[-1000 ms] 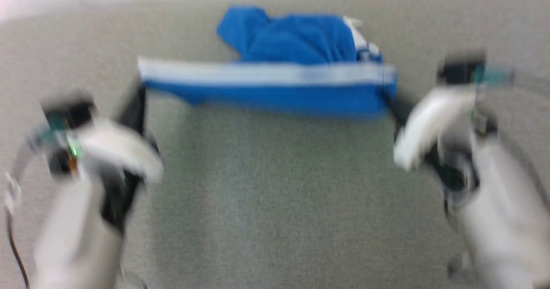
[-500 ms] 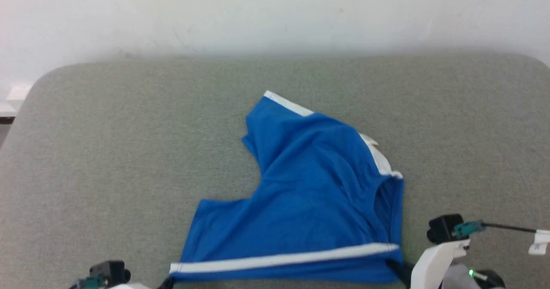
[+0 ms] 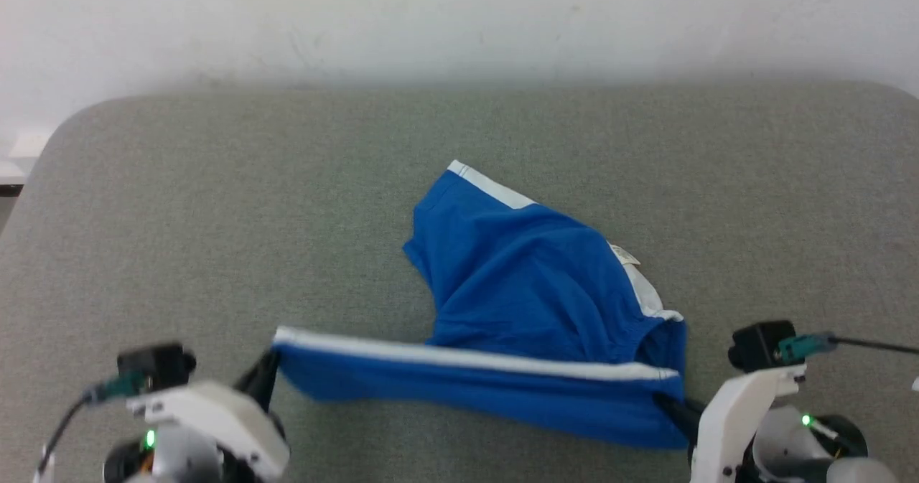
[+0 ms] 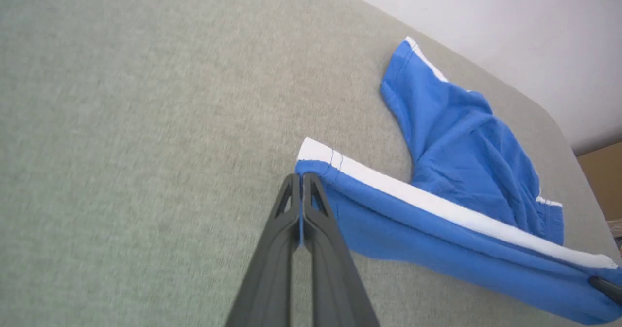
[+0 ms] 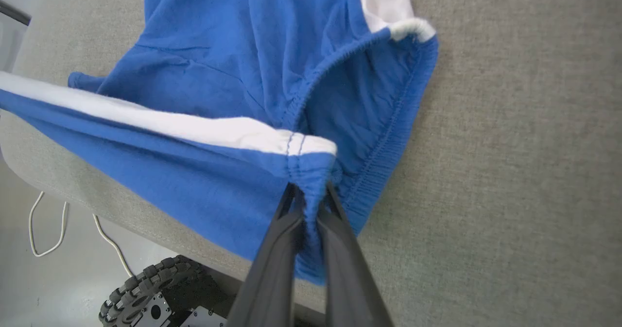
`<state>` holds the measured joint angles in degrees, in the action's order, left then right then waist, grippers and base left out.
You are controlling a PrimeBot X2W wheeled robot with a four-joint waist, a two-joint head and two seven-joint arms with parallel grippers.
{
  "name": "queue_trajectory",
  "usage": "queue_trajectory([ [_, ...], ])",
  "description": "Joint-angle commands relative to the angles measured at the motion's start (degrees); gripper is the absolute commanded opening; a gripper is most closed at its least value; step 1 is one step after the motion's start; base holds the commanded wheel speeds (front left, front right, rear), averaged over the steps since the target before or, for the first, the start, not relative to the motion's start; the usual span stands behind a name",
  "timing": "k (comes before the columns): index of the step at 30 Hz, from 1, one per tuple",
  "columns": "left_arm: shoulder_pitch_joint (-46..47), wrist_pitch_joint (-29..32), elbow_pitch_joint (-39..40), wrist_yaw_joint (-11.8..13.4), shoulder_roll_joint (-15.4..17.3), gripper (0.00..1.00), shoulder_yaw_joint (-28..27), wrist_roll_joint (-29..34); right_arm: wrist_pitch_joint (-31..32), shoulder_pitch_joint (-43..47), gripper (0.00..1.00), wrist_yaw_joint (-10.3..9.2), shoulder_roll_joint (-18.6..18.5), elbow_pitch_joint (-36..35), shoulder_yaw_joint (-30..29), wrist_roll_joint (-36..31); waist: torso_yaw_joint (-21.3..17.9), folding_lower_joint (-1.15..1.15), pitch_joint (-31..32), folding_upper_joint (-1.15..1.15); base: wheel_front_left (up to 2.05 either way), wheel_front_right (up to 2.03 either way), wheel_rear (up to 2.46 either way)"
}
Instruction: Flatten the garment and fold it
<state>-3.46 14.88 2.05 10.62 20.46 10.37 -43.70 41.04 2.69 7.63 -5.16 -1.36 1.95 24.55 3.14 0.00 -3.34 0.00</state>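
Head view: shorts (image 3: pixel 531 289) lie crumpled mid-table (image 3: pixel 215 217), their striped side stretched taut above the table's near edge; left gripper (image 3: pixel 273 361) pinches its hem corner; right gripper (image 3: pixel 660 398) pinches its waistband corner.

One garment (image 3: pixel 517 289); two grippers: left gripper (image 4: pixel 302 177), right gripper (image 5: pixel 311 189); four fingers (image 4: pixel 272 249); one table (image 3: pixel 215 217); one wheel (image 5: pixel 141 288).

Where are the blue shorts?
The shorts lie on the table, right of centre in the head view, near edge stretched between the left gripper and right gripper.
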Motion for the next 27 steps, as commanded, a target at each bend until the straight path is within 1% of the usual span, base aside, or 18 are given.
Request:
queue_trajectory([
  [1, 3.0, -0.2, 0.3, -0.3, 0.8, 0.00, -0.2, 0.9, 0.4, -1.3, 0.00, -0.14, -0.1, -0.6, -0.8, -0.7, -0.5, 0.00, -1.6, 0.00, 0.00, 0.00, 0.00],
  [3, 8.2, 0.0, -0.3, -1.7, 1.1, 0.00, 0.6, 1.6, 1.0, -2.9, 0.00, -0.14, 0.3, -1.4, -1.4, -1.1, -0.8, 0.00, -3.1, 0.00, 0.00, 0.00, 0.00],
  [5, 13.8, -0.1, -2.1, -4.0, 1.5, 0.00, 1.6, 2.3, 1.4, -4.7, 0.00, -0.14, 0.7, -2.1, -1.6, -1.7, -1.5, 0.00, -4.8, 0.00, 0.00, 0.00, 0.00],
  [8, 21.9, 0.7, -6.8, -7.0, 2.1, 0.00, 3.4, 3.5, 2.2, -7.6, 0.00, -0.14, 1.1, -2.3, -1.4, -2.9, -2.9, 0.00, -7.8, 0.00, 0.00, 0.00, 0.00],
  [13, 34.2, 1.0, -15.5, -10.5, 1.1, 0.00, 5.8, 5.1, 3.5, -12.0, 0.00, -0.14, 1.7, -1.6, -1.6, -4.2, -5.5, 0.00, -12.3, 0.00, 0.00, 0.00, 0.00],
  [20, 45.8, 1.3, -26.4, -13.5, -1.0, 0.00, 9.0, 7.2, 3.8, -16.1, 0.00, -0.14, 2.2, -0.9, -2.3, -5.6, -9.1, 0.00, -17.8, 0.00, 0.00, 0.00, 0.00],
  [24, 50.0, 1.1, -31.7, -14.4, -1.8, 0.00, 10.1, 7.9, 3.8, -17.8, 0.00, -0.14, 2.2, 0.0, -2.0, -6.4, -10.9, 0.00, -19.6, 0.00, 0.00, 0.00, 0.00],
  [27, 51.9, 0.1, -34.7, -14.8, -2.2, 0.00, 10.2, 7.9, 3.3, -18.9, 0.00, -0.14, 2.3, 0.7, -0.5, -7.9, -12.3, 0.00, -20.4, 0.00, 0.00, 0.00, 0.00],
])
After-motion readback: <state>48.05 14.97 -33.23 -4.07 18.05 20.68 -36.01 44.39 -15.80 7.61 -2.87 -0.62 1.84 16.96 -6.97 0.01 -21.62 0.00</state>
